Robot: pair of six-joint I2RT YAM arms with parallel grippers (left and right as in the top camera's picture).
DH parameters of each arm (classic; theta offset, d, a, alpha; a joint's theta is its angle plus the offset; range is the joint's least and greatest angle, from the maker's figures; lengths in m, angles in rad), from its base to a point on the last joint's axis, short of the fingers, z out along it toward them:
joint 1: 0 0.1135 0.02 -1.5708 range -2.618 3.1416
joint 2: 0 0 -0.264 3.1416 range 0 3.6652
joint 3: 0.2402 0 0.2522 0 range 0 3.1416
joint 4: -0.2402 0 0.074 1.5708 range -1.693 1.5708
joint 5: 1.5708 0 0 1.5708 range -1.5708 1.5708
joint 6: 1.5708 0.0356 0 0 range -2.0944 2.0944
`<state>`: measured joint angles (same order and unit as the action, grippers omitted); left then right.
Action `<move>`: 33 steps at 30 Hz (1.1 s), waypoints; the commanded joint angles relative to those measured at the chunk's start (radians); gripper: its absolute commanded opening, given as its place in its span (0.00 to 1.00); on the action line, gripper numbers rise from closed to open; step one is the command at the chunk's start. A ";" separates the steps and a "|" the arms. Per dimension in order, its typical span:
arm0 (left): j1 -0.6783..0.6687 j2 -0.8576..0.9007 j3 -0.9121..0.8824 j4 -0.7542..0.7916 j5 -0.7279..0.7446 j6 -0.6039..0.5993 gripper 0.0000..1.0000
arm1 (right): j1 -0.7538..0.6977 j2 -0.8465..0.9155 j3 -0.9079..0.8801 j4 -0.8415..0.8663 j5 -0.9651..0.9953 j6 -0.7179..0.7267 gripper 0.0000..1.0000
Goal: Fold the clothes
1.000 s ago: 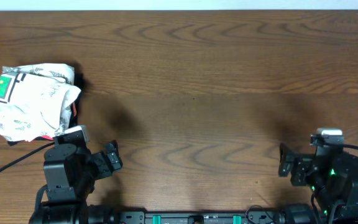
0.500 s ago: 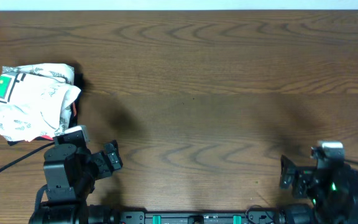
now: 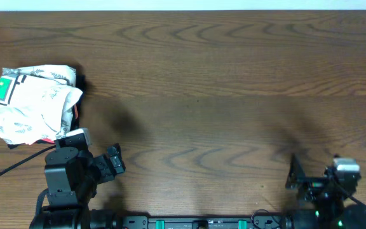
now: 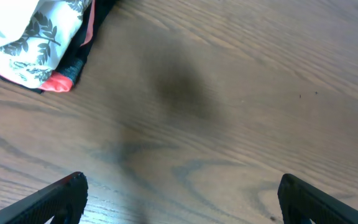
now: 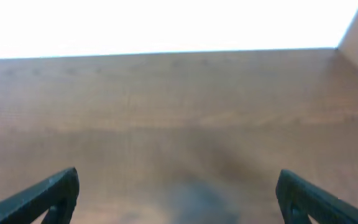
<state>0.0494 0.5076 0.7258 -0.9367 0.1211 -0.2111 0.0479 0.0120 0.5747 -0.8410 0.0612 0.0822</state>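
Observation:
A pile of folded clothes sits at the table's left edge. On top of it lies a white garment with a small green-and-black rectangular print, the T-shirt [image 3: 6, 90]; I cannot tell where it ends and the patterned cloth begins. My left gripper [image 3: 114, 160] is open and empty, right of and in front of the pile, not touching it; its wrist view shows both fingertips [image 4: 182, 193] spread over bare wood. My right gripper [image 3: 293, 172] is open and empty at the front right, far from the pile, and its wrist view [image 5: 178, 186] shows bare table and the bright background beyond its far edge.
A white cloth with grey fern-leaf pattern [image 3: 40, 105] lies in the same pile, also in the left wrist view [image 4: 39, 28]. Red [image 4: 58, 83] and black [image 4: 82, 53] folded garments lie under it. The wooden table [image 3: 202, 95] ends at a bright far edge.
The right arm has drawn back toward the table's front edge, its gripper staying open. The left arm and the pile have not moved.

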 commanded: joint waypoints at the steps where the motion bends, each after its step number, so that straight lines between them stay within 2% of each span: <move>1: -0.001 -0.006 -0.002 -0.002 0.002 -0.008 0.98 | -0.007 -0.007 -0.094 0.120 0.010 -0.058 0.99; 14: -0.001 -0.006 -0.002 -0.002 0.002 -0.008 0.98 | -0.008 -0.007 -0.575 0.907 0.011 -0.325 0.99; 19: -0.001 -0.006 -0.002 -0.002 0.002 -0.008 0.98 | -0.008 -0.007 -0.569 0.774 -0.002 -0.323 0.99; 33: -0.001 -0.006 -0.002 -0.002 0.002 -0.008 0.98 | -0.008 -0.006 -0.569 0.771 -0.006 -0.323 0.99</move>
<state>0.0494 0.5076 0.7258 -0.9371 0.1211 -0.2134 0.0479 0.0120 0.0071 -0.0643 0.0593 -0.2279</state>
